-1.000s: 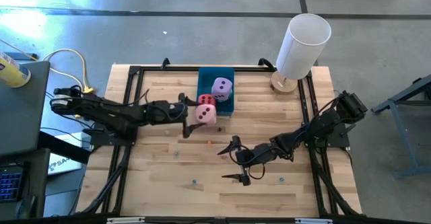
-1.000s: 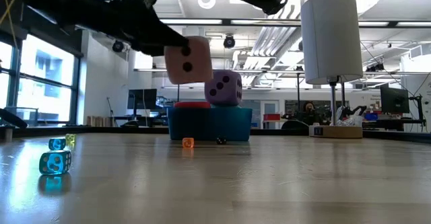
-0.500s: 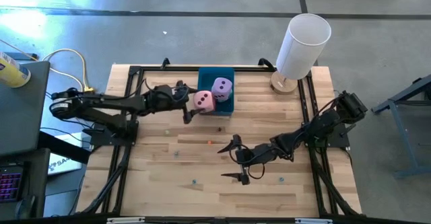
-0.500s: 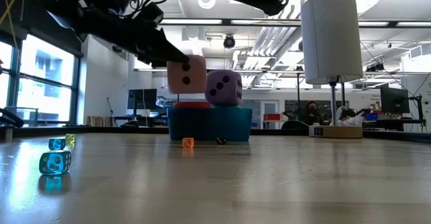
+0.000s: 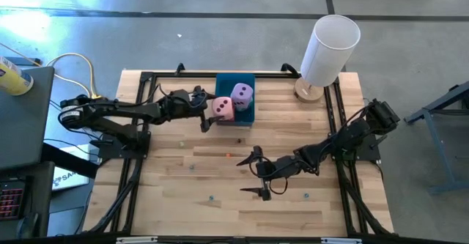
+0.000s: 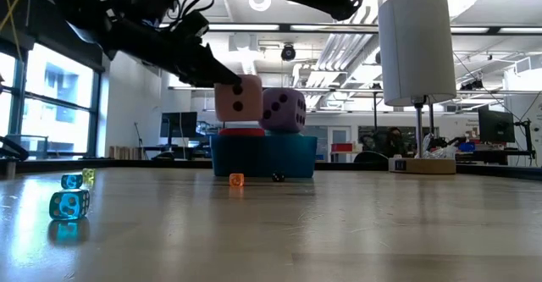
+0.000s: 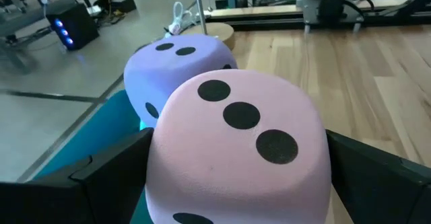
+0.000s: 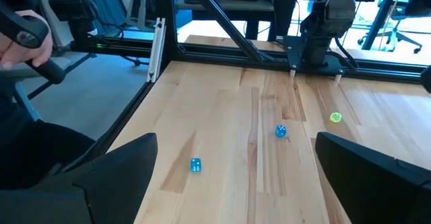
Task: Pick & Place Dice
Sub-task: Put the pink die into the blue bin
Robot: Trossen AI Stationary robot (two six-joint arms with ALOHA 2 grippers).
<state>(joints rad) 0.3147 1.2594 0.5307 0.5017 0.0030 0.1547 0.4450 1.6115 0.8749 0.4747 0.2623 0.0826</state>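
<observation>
My left gripper (image 5: 210, 110) is spread wide around the light pink die (image 5: 222, 108), which it carries over the left part of the blue tray (image 5: 236, 78). A lilac die (image 5: 242, 94) sits high in the tray, right beside the pink one. In the low view a red die (image 6: 241, 132) lies in the tray, just under the pink die (image 6: 238, 99). My right gripper (image 5: 242, 178) hangs open over the middle of the table, nearer its right side, with nothing between its fingers. My left gripper pinches the pink die by two opposite side faces (image 7: 158, 170) between its two fingers (image 7: 101, 180). The fingers come nearly level from the table's left. The three-pip face is up and the die stays level. Whether its underside touches the red die, I cannot tell.
A white cylinder on a round wooden base (image 5: 330, 46) stands at the far right corner. Tiny dice lie scattered on the wood: orange (image 6: 236, 179), blue (image 6: 69, 205), yellow (image 6: 87, 178), and two blue ones (image 8: 194, 165) ahead of my right gripper. Black rails (image 5: 146, 83) frame the table.
My left gripper has swung toward the table's far edge with the pink die, from in front of the tray to over it beside the lilac die. The die has stayed level and sunk a little toward the red die.
</observation>
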